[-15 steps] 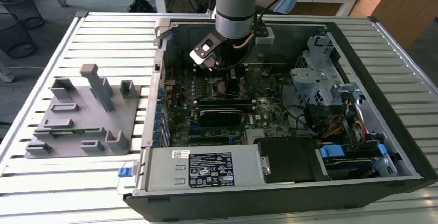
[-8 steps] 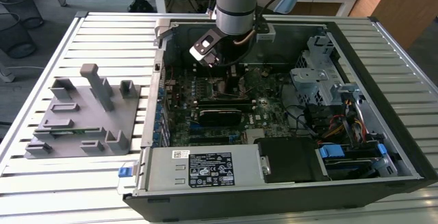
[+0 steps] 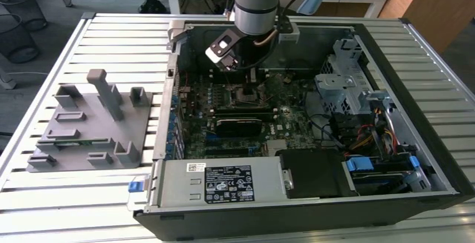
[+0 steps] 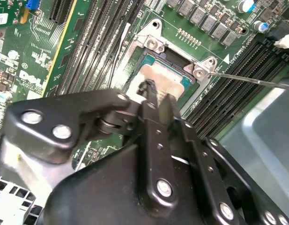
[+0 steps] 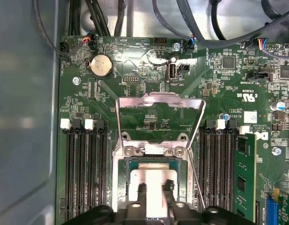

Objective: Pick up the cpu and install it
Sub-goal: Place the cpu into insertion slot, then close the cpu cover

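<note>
The cpu (image 5: 153, 174) lies flat in the motherboard socket (image 5: 120, 187), its silver top and thin green rim showing in both wrist views. In the second wrist view the cpu (image 4: 167, 77) sits inside the metal socket frame (image 4: 153, 44). My gripper (image 5: 154, 188) hangs right over the chip, fingertips (image 5: 142, 190) a narrow gap apart above its middle, not on its edges. The socket's load plate (image 5: 159, 99) stands raised. In the exterior view my gripper (image 3: 250, 84) reaches down into the open computer case (image 3: 415, 159).
A thin retention lever (image 4: 249, 80) sticks out beside the socket. Memory slots (image 5: 83, 173) flank it, one holding a green stick (image 5: 242, 173). Inside the case are a drive cage (image 3: 345, 84), cables and a power supply (image 3: 215, 182). A grey fixture (image 3: 89, 123) lies at the exterior view's left.
</note>
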